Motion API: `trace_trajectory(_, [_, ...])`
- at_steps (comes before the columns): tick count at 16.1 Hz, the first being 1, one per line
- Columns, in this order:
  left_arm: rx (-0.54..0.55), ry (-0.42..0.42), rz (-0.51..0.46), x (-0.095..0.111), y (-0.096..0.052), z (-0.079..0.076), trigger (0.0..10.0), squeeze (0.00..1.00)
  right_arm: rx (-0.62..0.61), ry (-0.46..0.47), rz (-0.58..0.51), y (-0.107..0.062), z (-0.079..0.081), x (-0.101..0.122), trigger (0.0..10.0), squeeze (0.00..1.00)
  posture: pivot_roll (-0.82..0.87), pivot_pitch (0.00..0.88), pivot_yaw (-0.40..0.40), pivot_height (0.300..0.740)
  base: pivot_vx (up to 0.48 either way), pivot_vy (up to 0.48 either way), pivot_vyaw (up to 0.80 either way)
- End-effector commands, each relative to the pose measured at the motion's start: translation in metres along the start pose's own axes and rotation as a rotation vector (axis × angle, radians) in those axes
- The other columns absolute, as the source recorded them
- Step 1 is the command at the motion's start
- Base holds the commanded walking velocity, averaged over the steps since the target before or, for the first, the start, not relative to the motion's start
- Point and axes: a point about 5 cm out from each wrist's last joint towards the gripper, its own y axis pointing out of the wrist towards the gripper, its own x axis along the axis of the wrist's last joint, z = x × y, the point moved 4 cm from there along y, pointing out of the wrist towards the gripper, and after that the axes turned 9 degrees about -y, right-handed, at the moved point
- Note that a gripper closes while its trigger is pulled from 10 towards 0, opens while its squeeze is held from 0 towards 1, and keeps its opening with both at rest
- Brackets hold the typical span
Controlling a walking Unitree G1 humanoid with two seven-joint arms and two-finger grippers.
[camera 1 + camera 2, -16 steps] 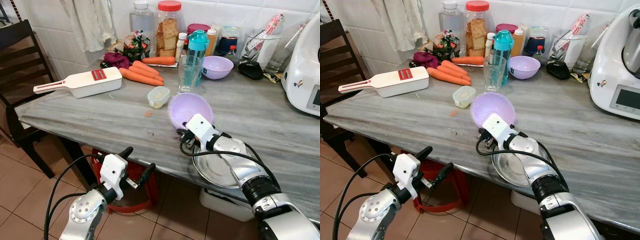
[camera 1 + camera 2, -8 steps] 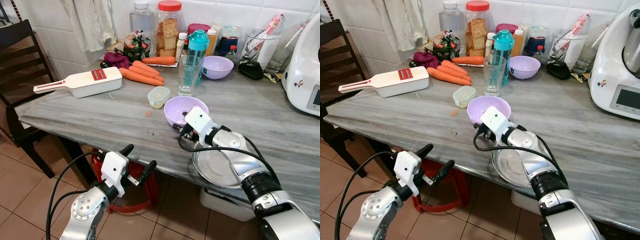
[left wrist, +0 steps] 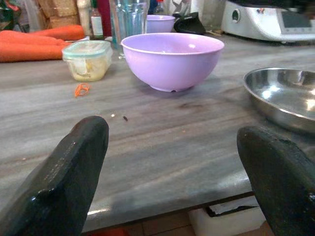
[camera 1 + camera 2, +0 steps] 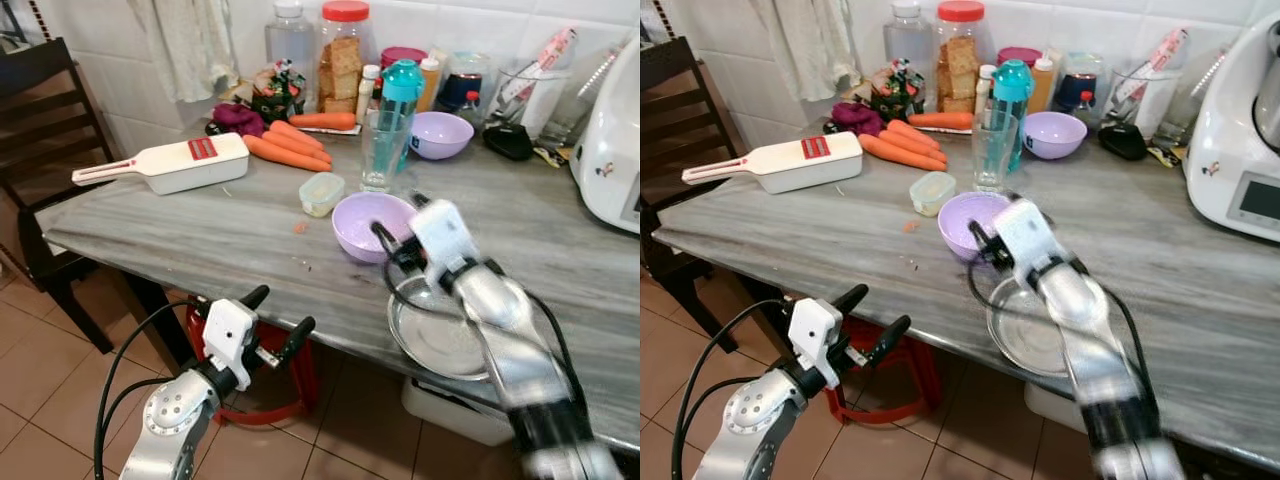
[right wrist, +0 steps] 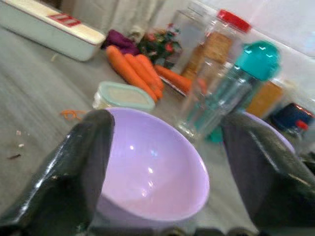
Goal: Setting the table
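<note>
A lilac plastic bowl [image 4: 368, 222] stands upright on the grey marble table [image 4: 180, 235], just left of a shallow steel plate [image 4: 440, 338] at the near edge. My right gripper [image 4: 401, 220] is open at the bowl's near right rim, its arm blurred over the plate. In the right wrist view the bowl [image 5: 152, 172] lies between the spread fingers [image 5: 74, 182], apart from both. My left gripper [image 4: 276, 317] is open just off the table's front edge; its wrist view looks across the tabletop at the bowl [image 3: 172, 59] and the plate [image 3: 280, 96].
Behind the bowl stand a drinking glass [image 4: 383, 150], a teal bottle [image 4: 400, 90], a second lilac bowl [image 4: 440, 135] and jars. A small lidded tub [image 4: 320, 193], carrots [image 4: 285, 148] and a white slicer [image 4: 170, 165] lie left. A white appliance [image 4: 610, 150] is at right, a chair [image 4: 50, 130] at left.
The right gripper held the bowl tilted, set it upright on the table, then opened and rose. The left arm stayed nearly still.
</note>
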Motion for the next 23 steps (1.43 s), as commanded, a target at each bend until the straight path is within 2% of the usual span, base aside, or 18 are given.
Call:
trace_trajectory(1, [-0.001,-0.009,0.011,-0.001,-0.001,0.003,10.0,0.00,-0.054,-0.005,-0.012,-0.010,-0.007,0.010,10.0,1.00,0.03,0.000,0.027,0.740,0.000,0.000,0.00])
trace_trajectory(2, [-0.003,-0.009,0.012,-0.001,-0.001,0.003,10.0,0.00,-0.067,0.005,0.004,-0.013,-0.007,0.008,10.0,1.00,0.03,0.000,0.027,0.740,0.000,0.000,0.00])
trace_trajectory(3, [-0.012,-0.010,0.015,-0.002,0.000,0.003,10.0,0.00,-0.101,0.083,0.090,-0.026,-0.001,-0.005,10.0,1.00,0.02,0.000,0.036,0.740,0.000,0.000,0.00])
trace_trajectory(4, [-0.018,-0.012,0.015,-0.002,0.001,0.003,10.0,0.00,-0.106,0.104,0.130,-0.032,0.005,-0.010,10.0,1.00,0.02,0.000,0.036,0.740,0.000,0.000,0.00])
trace_trajectory(7, [-0.030,-0.013,0.015,-0.001,0.003,0.002,10.0,0.00,-0.149,0.183,0.228,-0.044,0.013,-0.020,10.0,1.00,0.01,0.000,0.048,0.740,0.000,0.000,0.00])
trace_trajectory(8, [-0.032,-0.014,0.015,0.000,0.003,0.001,10.0,0.00,-0.154,0.185,0.258,-0.047,0.014,-0.024,10.0,1.00,0.01,0.000,0.048,0.740,0.000,0.000,0.00])
trace_trajectory(12, [-0.038,-0.017,0.011,0.002,0.004,-0.002,10.0,0.00,-0.167,0.311,0.387,-0.055,0.024,-0.043,10.0,1.00,0.02,0.000,0.043,0.740,0.000,0.000,0.00])
trace_trajectory(16, [-0.033,-0.019,0.011,0.002,0.003,-0.001,10.0,0.00,-0.171,0.369,0.471,-0.058,0.029,-0.054,10.0,1.00,0.02,0.000,0.035,0.740,0.000,0.000,0.00])
trace_trajectory(23, [-0.031,-0.019,0.011,0.003,0.002,-0.001,10.0,0.00,-0.162,0.385,0.531,-0.062,0.034,-0.064,10.0,1.00,0.02,0.000,0.035,0.740,0.000,0.000,0.00])
